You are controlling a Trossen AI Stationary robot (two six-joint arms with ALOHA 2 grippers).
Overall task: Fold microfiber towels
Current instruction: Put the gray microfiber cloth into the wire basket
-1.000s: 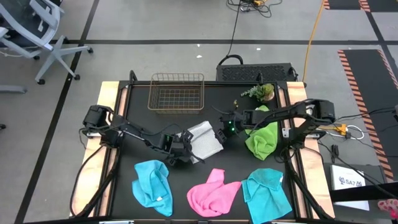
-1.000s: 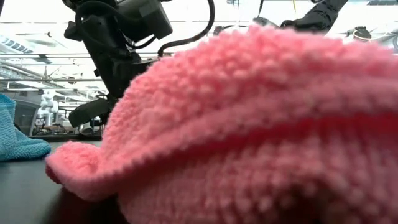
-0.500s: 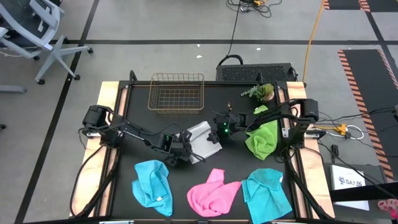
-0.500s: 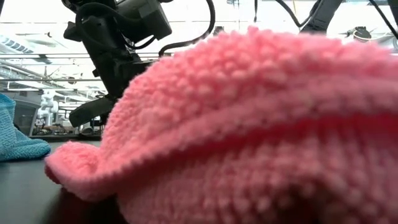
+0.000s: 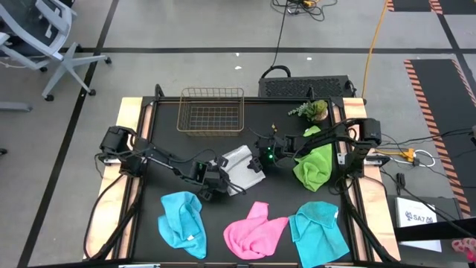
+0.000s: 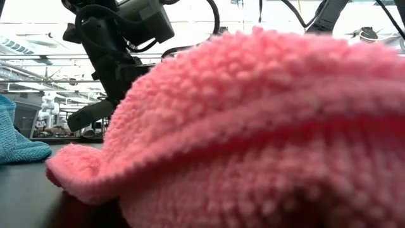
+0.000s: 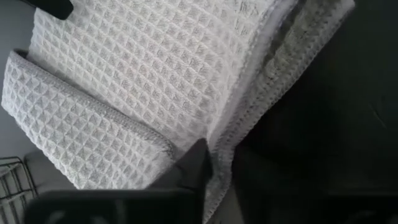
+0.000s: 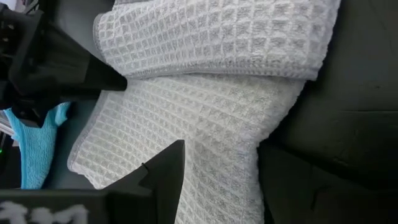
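Where the copper wire basket (image 5: pixel 211 111) ends, we see only the left (image 5: pixel 221 184) gripper pinching the white-grey waffle-weave microfiber towel's (image 5: pixel 242 167) hemmed edges.

One towel (image 5: pixel 239 165) lies mid-table before the basket (image 5: pixel 210 110), between both claws, three others (image 5: pixel 255 231) in front.

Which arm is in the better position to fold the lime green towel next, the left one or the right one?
Probably the right. The lime green towel lies on the table's right side, under the right arm, near the right gripper. The left gripper is at the white-grey towel, farther away.
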